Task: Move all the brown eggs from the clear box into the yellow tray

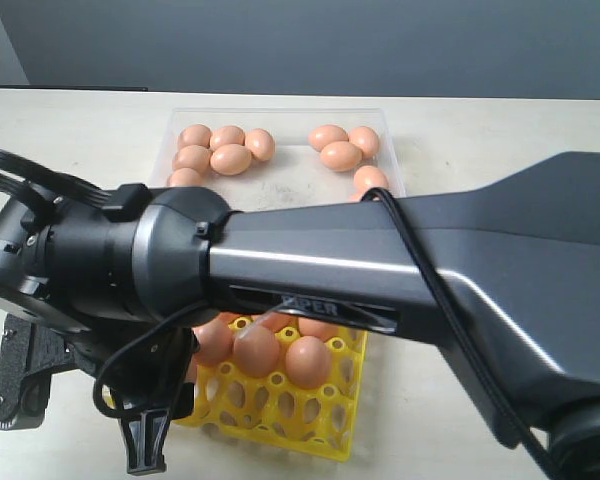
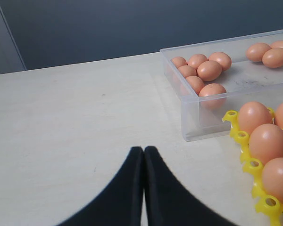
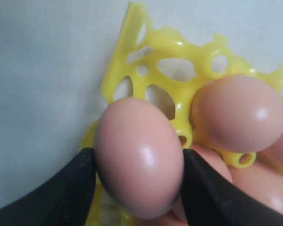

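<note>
Right wrist view: one brown egg [image 3: 139, 155] is pinched by the right gripper [image 3: 139, 181] just above an empty cup at the edge of the yellow tray [image 3: 151, 52].
The egg is judged to be light, smooth and easy to crack, so it should be held softly by its round sides. More brown eggs [image 1: 230, 158] are seen in the clear box [image 1: 290, 178], right next to the yellow tray. The left gripper [image 2: 143, 155] is pressed together, empty, over the bench [image 2: 75, 117] beside the tray. Letters like "PIPER" can be read on the right arm [image 1: 380, 260].

"PIPER" on the right arm [image 1: 380, 250]
</note>
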`<state>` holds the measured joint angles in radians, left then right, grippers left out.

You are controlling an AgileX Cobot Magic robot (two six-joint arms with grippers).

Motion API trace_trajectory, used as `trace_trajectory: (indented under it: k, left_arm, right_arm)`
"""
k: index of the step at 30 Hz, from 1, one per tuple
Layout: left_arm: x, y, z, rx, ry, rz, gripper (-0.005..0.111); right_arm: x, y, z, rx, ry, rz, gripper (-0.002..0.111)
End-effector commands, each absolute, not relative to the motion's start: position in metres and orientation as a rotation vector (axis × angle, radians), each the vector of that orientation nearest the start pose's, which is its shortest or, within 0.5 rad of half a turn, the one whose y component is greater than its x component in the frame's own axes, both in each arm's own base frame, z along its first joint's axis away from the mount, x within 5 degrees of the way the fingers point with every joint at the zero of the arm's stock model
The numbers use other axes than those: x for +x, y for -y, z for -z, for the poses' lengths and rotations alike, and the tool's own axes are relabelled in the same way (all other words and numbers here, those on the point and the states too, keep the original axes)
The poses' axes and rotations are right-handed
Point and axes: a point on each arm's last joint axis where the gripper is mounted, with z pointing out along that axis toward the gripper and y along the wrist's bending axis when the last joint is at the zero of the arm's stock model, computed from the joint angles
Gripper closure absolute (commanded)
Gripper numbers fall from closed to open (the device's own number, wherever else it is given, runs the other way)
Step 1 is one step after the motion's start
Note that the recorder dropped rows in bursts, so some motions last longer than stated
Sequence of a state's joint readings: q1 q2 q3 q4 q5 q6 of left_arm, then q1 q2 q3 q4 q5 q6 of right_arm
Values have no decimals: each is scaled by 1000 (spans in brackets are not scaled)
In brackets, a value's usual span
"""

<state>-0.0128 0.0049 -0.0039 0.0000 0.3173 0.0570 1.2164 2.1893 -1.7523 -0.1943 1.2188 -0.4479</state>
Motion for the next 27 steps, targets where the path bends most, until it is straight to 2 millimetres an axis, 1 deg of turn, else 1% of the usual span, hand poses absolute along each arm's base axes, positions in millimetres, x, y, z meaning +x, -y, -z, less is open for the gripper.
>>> trace_trajectory:
  k: [1,23,27]
  left_arm:
    - [54,0,-185,58,-1792,-34,106]
    - [54,0,-185,58,-1792,-34,106]
    - [54,0,-185,58,-1792,-34,106]
  right_arm:
    - [171,-405,-177,-2293,-1995,307,76]
    - [172,-405,-177,-2266,-2015,317,76]
    - [173,-408,-183,-2230,-2022,299,76]
